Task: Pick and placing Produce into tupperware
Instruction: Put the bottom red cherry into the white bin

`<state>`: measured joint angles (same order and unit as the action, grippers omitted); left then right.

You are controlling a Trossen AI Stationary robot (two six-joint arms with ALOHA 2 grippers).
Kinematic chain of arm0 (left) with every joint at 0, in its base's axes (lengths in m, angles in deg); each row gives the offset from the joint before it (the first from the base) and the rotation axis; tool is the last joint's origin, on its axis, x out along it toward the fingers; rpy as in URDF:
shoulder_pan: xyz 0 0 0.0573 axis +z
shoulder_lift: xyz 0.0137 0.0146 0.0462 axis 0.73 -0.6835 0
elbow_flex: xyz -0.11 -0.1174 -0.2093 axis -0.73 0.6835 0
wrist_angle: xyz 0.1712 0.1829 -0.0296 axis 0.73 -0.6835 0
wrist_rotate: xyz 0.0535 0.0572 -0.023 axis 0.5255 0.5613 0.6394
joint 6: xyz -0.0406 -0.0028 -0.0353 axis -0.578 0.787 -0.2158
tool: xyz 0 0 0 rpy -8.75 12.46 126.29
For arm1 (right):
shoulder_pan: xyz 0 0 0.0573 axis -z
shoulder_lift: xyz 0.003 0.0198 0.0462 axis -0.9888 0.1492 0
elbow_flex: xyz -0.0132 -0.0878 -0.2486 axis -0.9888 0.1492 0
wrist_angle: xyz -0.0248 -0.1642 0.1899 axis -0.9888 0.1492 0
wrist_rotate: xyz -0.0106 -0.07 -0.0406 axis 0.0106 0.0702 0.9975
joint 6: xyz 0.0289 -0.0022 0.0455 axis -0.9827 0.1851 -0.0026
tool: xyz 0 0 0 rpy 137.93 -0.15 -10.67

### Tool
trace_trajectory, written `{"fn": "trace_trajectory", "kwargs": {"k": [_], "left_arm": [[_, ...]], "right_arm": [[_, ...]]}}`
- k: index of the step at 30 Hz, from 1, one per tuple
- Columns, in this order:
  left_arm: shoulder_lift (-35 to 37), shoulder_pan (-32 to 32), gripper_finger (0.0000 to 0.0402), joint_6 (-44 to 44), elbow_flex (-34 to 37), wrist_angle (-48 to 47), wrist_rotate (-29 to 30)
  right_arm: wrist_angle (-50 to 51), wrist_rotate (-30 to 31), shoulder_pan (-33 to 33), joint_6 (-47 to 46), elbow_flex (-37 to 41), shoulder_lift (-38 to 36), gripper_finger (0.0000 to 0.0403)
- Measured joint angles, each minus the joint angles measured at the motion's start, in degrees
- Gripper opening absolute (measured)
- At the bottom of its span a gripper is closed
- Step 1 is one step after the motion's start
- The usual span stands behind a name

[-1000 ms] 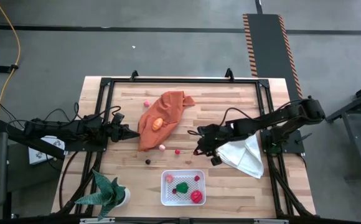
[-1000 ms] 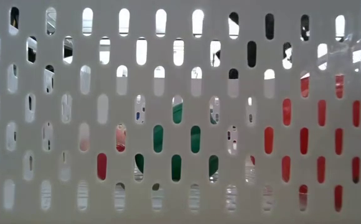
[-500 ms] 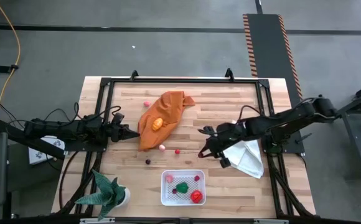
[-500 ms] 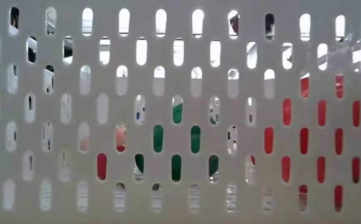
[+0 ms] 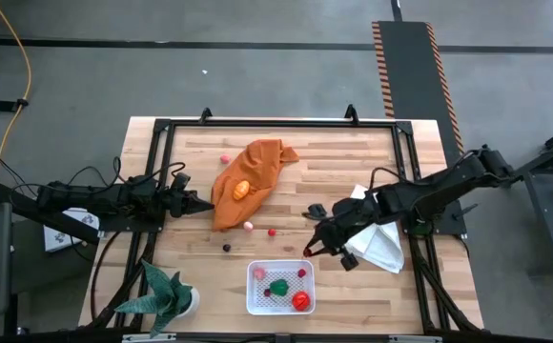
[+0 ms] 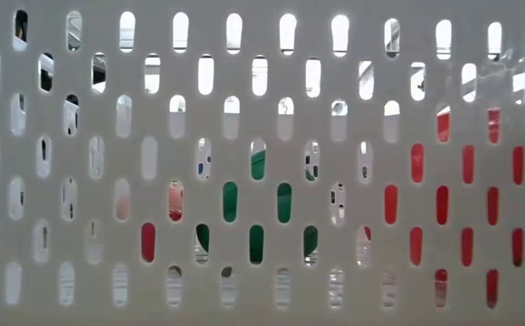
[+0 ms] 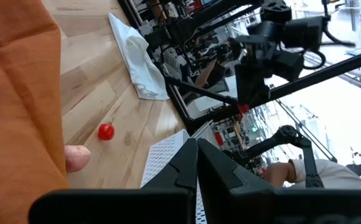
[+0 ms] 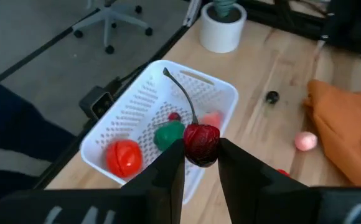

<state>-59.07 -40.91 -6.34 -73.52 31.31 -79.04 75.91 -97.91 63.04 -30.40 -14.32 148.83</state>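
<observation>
The white perforated tupperware [image 5: 279, 297] sits near the table's near edge and fills the low view with its slotted wall [image 6: 100, 181]. Inside lie a green piece [image 5: 279, 286], a red piece [image 5: 301, 302] and small pink and red ones. My right gripper [image 5: 309, 251] hovers just off its far right corner, shut on a dark red cherry [image 8: 201, 144]. Loose produce lies on the wood: a pink piece [image 5: 248, 226], a red berry [image 5: 271, 232], a dark berry [image 5: 226, 247], and an orange piece [image 5: 241, 189] on the orange cloth [image 5: 257, 162]. My left gripper [image 5: 200, 204] waits shut beside that cloth. My right gripper pinches the cherry's round body [image 8: 201, 144] between its two fingertips [image 8: 171, 163], one on each side. The cherry is lifted clear of the table, above and beside the tupperware's rim [image 8: 196, 78]. Its thin stem [image 8: 182, 93] sticks out beyond the fingers.
A white folded cloth [image 5: 379, 240] lies under the right arm near the table's right edge. A potted plant [image 5: 167, 293] stands at the near left corner. Another pink piece [image 5: 224, 157] lies far left of the orange cloth. A black frame rims the table.
My right gripper, still shut on the cherry, has moved toward the near edge, from beside the loose red berry to the tupperware's far right corner. The left arm has kept still.
</observation>
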Motion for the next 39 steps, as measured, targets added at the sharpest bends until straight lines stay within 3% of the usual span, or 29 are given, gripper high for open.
{"fn": "trace_trajectory", "kwargs": {"k": [14,28,39], "left_arm": [[0.0,0.0,0.0001,0.0,0.0,0.0,0.0],[0.0,0.0,0.0001,0.0,0.0,0.0,0.0],[0.0,0.0,0.0001,0.0,0.0,0.0,0.0]], "right_arm": [[7.9,0.0,-4.0,0.3,-13.4,8.9,0.0078],[18.7,0.0,-4.7,-0.6,-30.4,23.3,0.0078],[23.3,-0.8,-5.0,-2.8,-34.9,28.9,0.0078]]}}
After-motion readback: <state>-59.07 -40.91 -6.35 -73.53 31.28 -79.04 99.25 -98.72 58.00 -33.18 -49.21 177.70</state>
